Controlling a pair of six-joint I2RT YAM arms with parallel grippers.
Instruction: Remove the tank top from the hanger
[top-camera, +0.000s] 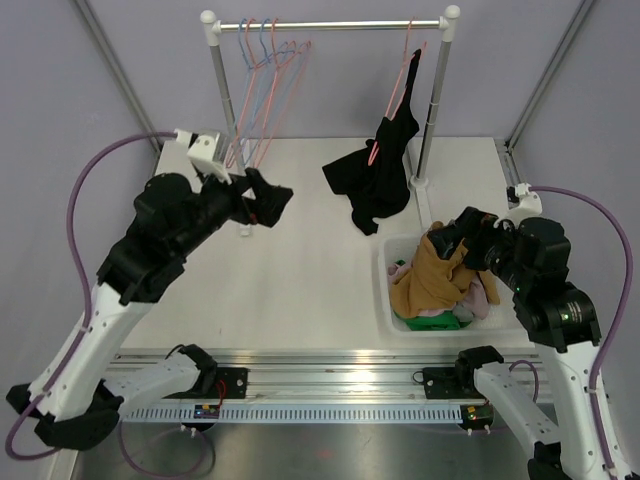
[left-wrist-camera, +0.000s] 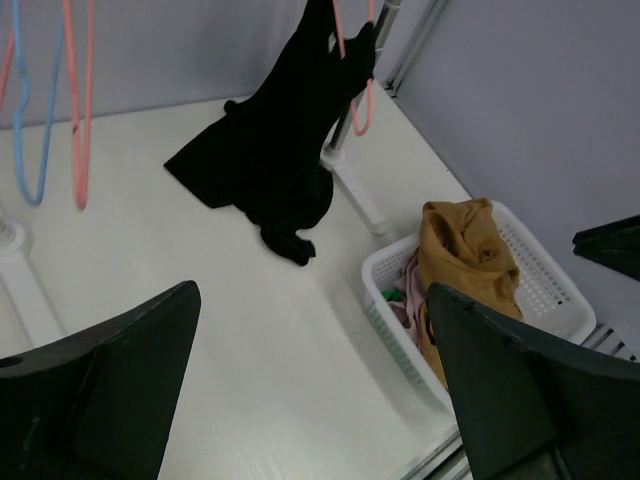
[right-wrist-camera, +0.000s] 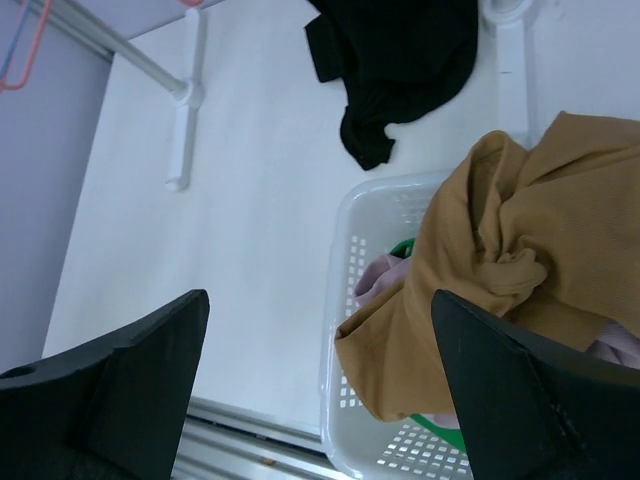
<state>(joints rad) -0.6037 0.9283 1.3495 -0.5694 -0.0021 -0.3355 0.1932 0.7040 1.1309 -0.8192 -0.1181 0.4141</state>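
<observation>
tank top (top-camera: 380, 185): black, hung on pink hanger (top-camera: 405, 75) at right end of rail (top-camera: 330, 24), by right post (top-camera: 437, 90); lower half slumped on table (top-camera: 300, 290).
long axis: from hanger hook down and toward near-left, ending in a crumpled heap on table.
from left gripper (top-camera: 272, 200): ahead and to its right, across bare table; apart, no contact. its wrist cam looks straight at the cloth.
from right gripper (top-camera: 450, 238): ahead and to its left, past far rim of basket (top-camera: 385, 300); apart, no contact.
nearer arm: abt even seen from above; right sits closer to post and hanger, left faces the loose cloth. left is held higher than right.
left gripper state: jaws spread wide, nothing btwn them, touching nothing.
right gripper state: jaws spread wide, empty; hovers over basket w/ ochre garment (top-camera: 435, 275) under it.
coming move (my guess): one arm reaches in to pinch cloth near the strap, pulls it off hanger.
also there: spare hangers (top-camera: 265, 90) at left end of rail.
</observation>
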